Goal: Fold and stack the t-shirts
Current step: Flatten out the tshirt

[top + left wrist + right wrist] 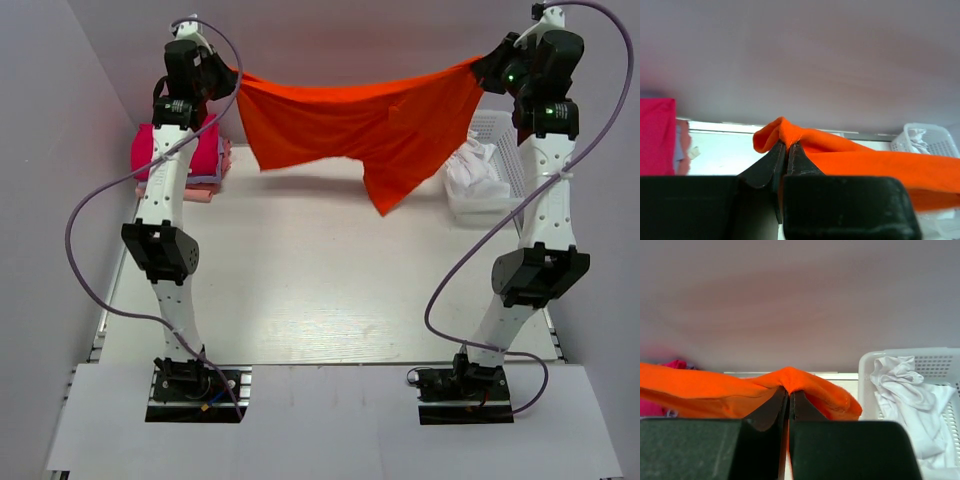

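Bright orange-red cloth t-shirt [370, 125] hanging spread above the white bench [320, 290], left fingers [771, 162] pinching one top corner, right fingers [772, 407] pinching the other, folded magenta-pink cloth shirts [143, 152] stacked at the bench's far-left corner

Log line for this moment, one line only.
state: orange shirt held up, stretched between arms | left gripper: shut on shirt | right gripper: shut on shirt | folded stack: back left | basket: holds white cloth
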